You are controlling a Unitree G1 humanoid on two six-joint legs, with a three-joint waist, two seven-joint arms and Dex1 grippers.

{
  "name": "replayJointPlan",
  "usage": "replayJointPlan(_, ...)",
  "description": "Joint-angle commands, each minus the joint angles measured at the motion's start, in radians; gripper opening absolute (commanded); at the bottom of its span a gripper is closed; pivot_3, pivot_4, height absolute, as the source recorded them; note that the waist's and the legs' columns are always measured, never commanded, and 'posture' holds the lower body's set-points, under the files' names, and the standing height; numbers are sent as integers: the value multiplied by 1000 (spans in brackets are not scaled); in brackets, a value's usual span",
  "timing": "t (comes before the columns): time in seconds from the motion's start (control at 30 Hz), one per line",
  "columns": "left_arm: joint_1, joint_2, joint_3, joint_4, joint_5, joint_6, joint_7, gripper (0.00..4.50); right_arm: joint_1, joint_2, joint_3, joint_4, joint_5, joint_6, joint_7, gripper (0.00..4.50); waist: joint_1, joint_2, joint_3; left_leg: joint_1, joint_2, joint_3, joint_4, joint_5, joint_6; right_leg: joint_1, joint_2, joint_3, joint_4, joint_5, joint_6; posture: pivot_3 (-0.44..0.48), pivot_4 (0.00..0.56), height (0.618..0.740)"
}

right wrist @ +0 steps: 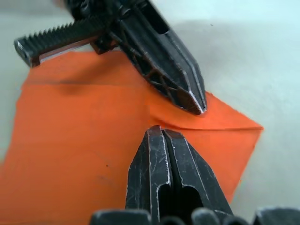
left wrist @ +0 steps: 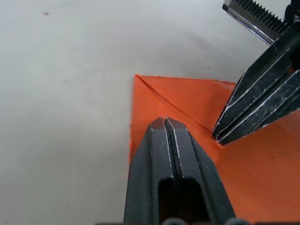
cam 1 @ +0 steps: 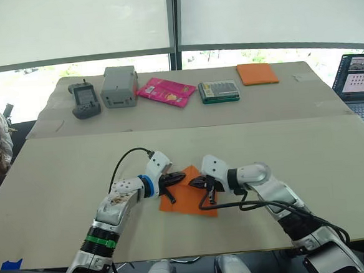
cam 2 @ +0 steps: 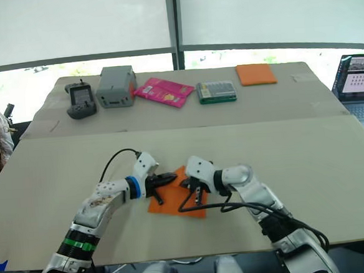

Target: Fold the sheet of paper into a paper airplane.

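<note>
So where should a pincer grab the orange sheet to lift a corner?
Probably the sheet of paper's far corner, where a creased flap is already folded. Slide in low from the bare table beside it, since the sheet lies flat and only an edge offers purchase. The left pincer and right pincer both look shut, tips pressing the paper.

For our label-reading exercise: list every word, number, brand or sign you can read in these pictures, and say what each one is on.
None can be read.
Pink packet: print too small.
Handheld device: screen and keys too small.
Grey box: no legible label.
Green-edged box: marks too small.
Laptop: screen content blurred.
Sheet of paper, orange pad: no print visible.
</note>
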Motion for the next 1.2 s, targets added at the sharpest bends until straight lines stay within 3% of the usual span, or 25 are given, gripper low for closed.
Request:
replayJointPlan(0.03,7,-13,-65,60,33,5,-34,31,27,-56,-133,-174,112,119,-4,0,8,0,0,-1,0,0,0,0,0,0,0,0,0,0,0,0,150,740)
replayJointPlan(0.2,-35,-30,-83,122,50,-29,-62,31,178,-245,-221,-265,98,172,-3,0,23,0,0,-2,-1,-2,1,0,1,1,-1,-3,-2,-1,1,0,150,740)
replayJointPlan(0.33,-56,-50,-85,155,58,-49,-74,31,237,-304,-208,-238,58,144,-52,0,10,0,0,-4,-1,1,2,0,2,1,-1,0,-4,-1,2,0,150,740)
replayJointPlan(0.6,-81,-102,-1,196,26,-38,-35,31,252,-285,-184,-194,28,163,-132,0,10,-1,0,-4,0,0,3,0,2,1,0,0,-4,-1,3,0,150,740)
replayJointPlan(1.2,-21,-40,136,-14,-59,146,24,31,177,-212,-102,-127,6,124,-150,0,-20,-2,1,-1,2,0,1,0,2,1,3,1,-1,-1,3,0,150,740)
